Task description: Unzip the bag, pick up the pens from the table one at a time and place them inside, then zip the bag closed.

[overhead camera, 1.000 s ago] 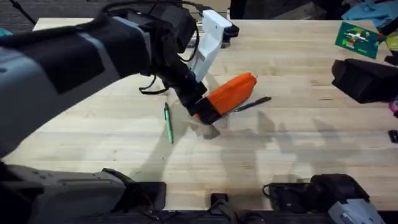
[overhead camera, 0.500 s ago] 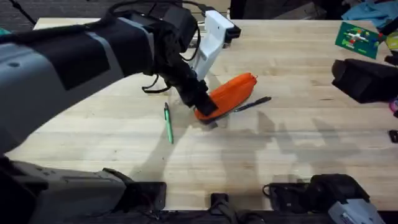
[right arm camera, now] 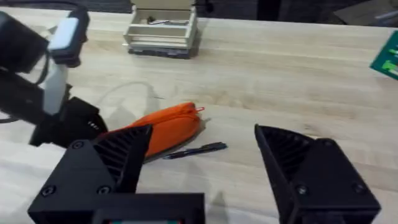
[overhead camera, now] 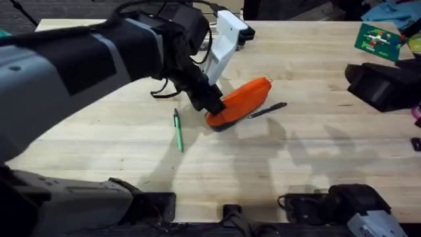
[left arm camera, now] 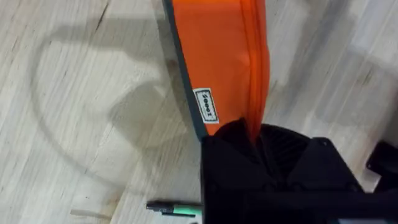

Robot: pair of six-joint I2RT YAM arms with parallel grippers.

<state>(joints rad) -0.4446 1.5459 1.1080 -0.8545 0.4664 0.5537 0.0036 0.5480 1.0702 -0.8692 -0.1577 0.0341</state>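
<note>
Since a second ago: left pincer (overhead camera: 212, 108) has closed on the pouch's near end; right arm shifted a little at the worktop's far right.
Overhead: orange pouch (overhead camera: 240, 100) lies slantwise mid-worktop (overhead camera: 296, 164), left pincer clamped on its lower-left end; black pen (overhead camera: 267, 110) just beside its right flank, green pen (overhead camera: 177, 130) near, to the left.
Left wrist: black fingers (left arm camera: 249, 163) pinched on the pouch's end where the zipper seam (left arm camera: 255, 56) runs in; whether the pull tab is caught I cannot tell. Dark base edge, small white label.
Right wrist: right pincer (right arm camera: 202, 171) gaping, holding nothing, well short of the pouch.
Advice: pin the far end with the right pincer, then draw along the seam, not upward.
</note>
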